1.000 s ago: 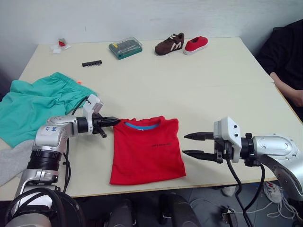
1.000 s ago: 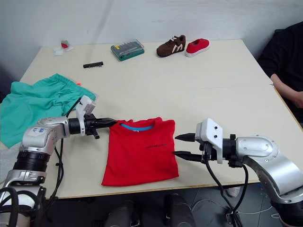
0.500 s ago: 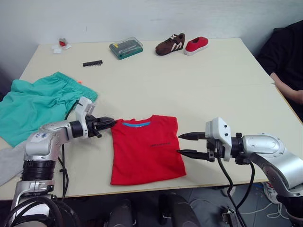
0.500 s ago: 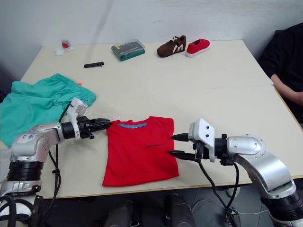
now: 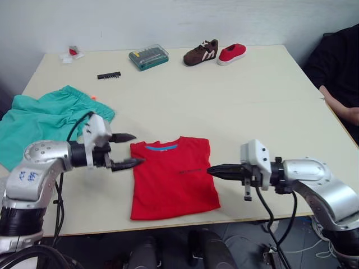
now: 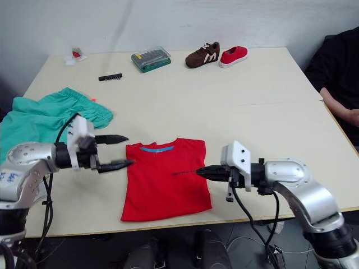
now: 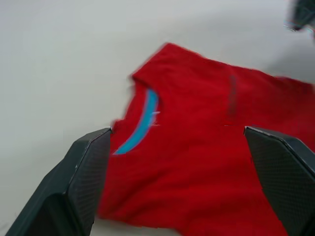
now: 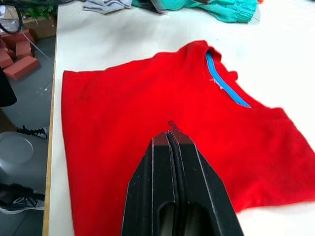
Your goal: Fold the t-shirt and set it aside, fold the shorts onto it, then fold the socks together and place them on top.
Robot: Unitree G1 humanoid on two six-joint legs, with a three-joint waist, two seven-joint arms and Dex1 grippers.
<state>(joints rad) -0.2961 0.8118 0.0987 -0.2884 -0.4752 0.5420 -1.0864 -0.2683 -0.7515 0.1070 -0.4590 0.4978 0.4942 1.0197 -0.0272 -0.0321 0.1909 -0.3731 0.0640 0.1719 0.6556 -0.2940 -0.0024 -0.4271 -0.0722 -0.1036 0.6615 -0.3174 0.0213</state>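
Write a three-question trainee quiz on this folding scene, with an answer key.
1. True or false: the right gripper has its fingers closed at the right-hand edge of the t-shirt.
2. Which item lies nearest the left gripper? A) the shorts B) the brown shoe C) the green bit case
3. Fill in: the left gripper's fingers are ____, beside the shirt's collar end.

Key
1. True; in the right wrist view the fingers are pressed together over the red fabric.
2. A.
3. Open; the left wrist view shows the two fingers wide apart with the shirt between them.
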